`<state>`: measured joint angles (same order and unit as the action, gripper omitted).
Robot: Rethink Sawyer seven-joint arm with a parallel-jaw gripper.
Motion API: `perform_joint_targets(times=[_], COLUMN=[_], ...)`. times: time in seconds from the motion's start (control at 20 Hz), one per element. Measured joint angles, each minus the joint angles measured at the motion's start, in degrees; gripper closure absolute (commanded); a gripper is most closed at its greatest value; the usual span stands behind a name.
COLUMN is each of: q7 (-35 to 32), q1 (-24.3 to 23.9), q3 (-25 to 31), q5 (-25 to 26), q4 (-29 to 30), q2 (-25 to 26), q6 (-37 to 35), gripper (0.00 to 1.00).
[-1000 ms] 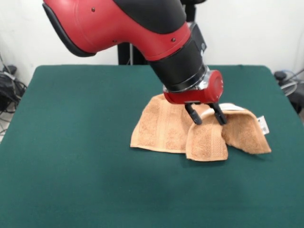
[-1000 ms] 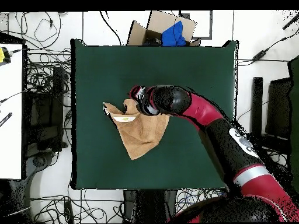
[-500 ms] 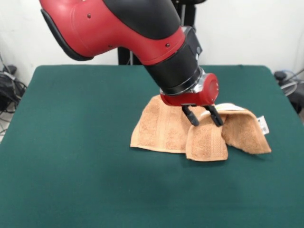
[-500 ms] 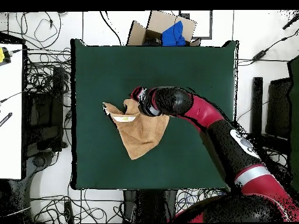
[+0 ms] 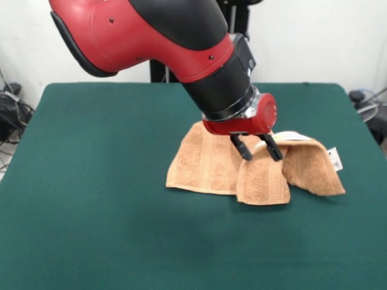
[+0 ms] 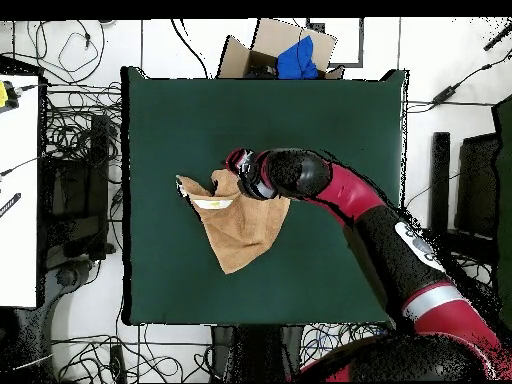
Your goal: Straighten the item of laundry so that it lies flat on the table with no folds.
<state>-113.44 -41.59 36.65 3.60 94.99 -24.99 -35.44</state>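
Since the towel point(image 5: 257, 166) is bunched near the counter's point(image 5: 91, 181) middle, the tool point(image 5: 256, 148) hangs spread wide over its fold, probably to grab it.

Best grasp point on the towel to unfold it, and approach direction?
Probably the folded-over flap of the towel, gripped at its hemmed bottom edge. Come from above, where the open gripper hangs. That flap lies doubled over the rest, so lifting it outward over the table should undo the fold.

gripper point(image 5: 257, 147) shifted slightly left and down (fingers point(image 5: 243, 150) spread)
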Motion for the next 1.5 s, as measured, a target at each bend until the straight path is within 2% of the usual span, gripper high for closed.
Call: perform_joint_targets(times=[0.7, 1.5], q7=[0.00, 0.00], q1=[0.05, -0.16], q3=[-0.39, -0.37], q5=[4.95, 6.99], q4=[-1.02, -1.35], q2=[2.89, 5.39], q6=[0.00, 0.01], gripper=[0.00, 0.00])
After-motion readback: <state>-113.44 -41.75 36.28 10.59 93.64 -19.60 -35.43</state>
